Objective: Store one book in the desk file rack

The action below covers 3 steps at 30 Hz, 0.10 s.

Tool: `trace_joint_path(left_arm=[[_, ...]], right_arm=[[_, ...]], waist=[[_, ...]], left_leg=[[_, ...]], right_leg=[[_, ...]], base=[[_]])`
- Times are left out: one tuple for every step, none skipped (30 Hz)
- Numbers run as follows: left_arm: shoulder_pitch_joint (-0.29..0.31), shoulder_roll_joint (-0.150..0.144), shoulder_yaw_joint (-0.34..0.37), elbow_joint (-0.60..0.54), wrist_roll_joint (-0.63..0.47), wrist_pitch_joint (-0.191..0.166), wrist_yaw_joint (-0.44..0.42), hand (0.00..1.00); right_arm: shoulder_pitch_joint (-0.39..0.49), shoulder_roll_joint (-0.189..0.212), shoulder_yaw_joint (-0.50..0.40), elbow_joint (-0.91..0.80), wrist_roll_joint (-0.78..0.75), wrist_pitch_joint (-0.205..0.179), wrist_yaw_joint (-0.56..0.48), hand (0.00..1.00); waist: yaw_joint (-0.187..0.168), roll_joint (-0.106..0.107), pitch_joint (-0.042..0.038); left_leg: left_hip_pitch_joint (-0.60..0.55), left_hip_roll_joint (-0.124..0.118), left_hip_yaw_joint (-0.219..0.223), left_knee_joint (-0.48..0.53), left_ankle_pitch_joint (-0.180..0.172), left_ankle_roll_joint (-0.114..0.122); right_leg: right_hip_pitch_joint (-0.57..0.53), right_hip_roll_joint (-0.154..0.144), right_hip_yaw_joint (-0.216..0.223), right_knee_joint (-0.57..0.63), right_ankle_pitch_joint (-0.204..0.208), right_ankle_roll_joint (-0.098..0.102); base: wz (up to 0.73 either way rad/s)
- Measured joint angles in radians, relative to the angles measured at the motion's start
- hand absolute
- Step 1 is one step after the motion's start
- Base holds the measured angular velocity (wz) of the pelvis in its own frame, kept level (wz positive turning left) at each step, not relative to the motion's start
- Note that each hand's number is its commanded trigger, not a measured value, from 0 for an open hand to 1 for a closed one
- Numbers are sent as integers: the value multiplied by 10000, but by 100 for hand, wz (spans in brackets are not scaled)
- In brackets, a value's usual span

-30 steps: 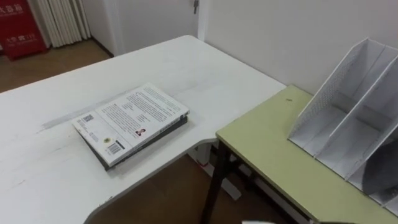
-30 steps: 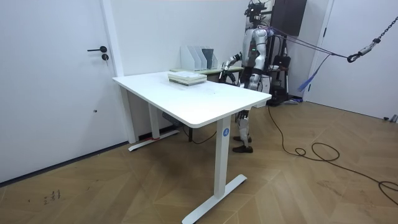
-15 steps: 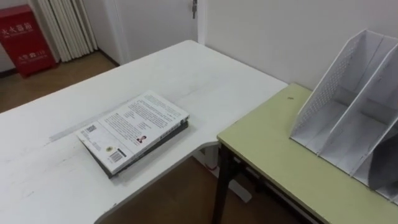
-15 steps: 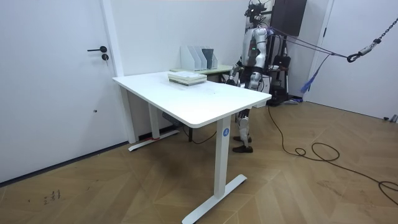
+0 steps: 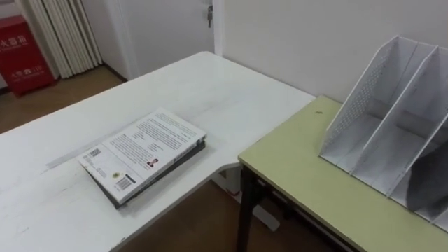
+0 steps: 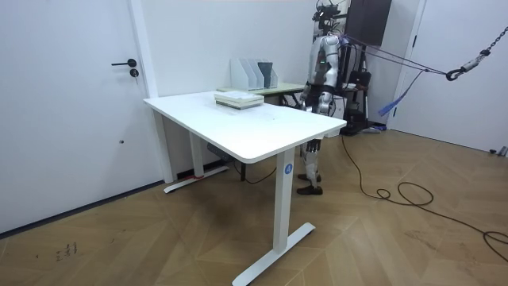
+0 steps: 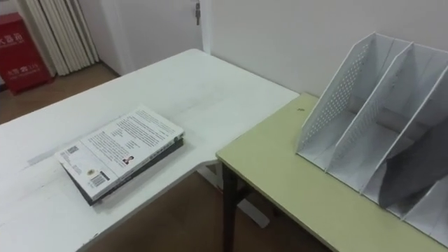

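Two books lay stacked flat on the near part of the big white desk (image 5: 210, 91), over on the robot's left. A white-covered paperback book (image 5: 140, 150) was on top, small barcodes showing on its cover, and a dark flat book (image 5: 159, 172) sat underneath, with both turned at an angle to the desk edge. So the task's thing was on the desk, not yet in the rack.

Just right of the stack the desk edge curved away, and a strip of brown wooden floor (image 5: 203, 224) showed in the gap. Across that gap stood a pale green-topped table (image 5: 301, 182) on dark legs (image 5: 243, 210), so the gap lay between the books and the rack.

Further back on the green table stood the white perforated desk file rack (image 5: 381, 105), well apart from the books. Its slanted dividers split it into several slots side by side.

Behind all that was a plain white wall (image 5: 294, 35) and a white door (image 5: 168, 28) with a dark handle. White pleated curtains (image 5: 59, 35) and a red cabinet (image 5: 17, 49) were in the far left corner.

In the room view the robot stood upright at the desk's far corner, next to the green table. Its left hand (image 6: 305, 100) hung low by its side, too small for me to tell how open it was or whether it held anything.
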Motion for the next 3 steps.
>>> trace_joint_path(left_arm=[[1,-14,2,2,87,34,29,0],[9,-45,54,2,275,61,58,0],[9,-69,116,5,436,102,74,0]], right_arm=[[22,0,-7,0,0,0,-73,0],[66,1,-18,1,0,-1,-188,0],[76,7,-58,1,0,3,-262,0]], waist=[[-13,2,-3],[-25,1,-4],[-54,-1,-5]], left_leg=[[5,0,3,-5,0,0],[18,-2,7,-21,0,0],[27,-7,-5,-30,0,0]], right_leg=[[0,0,6,-1,0,0],[0,0,18,-4,-1,1],[2,-2,19,-8,-1,1]], base=[[0],[0],[0]])
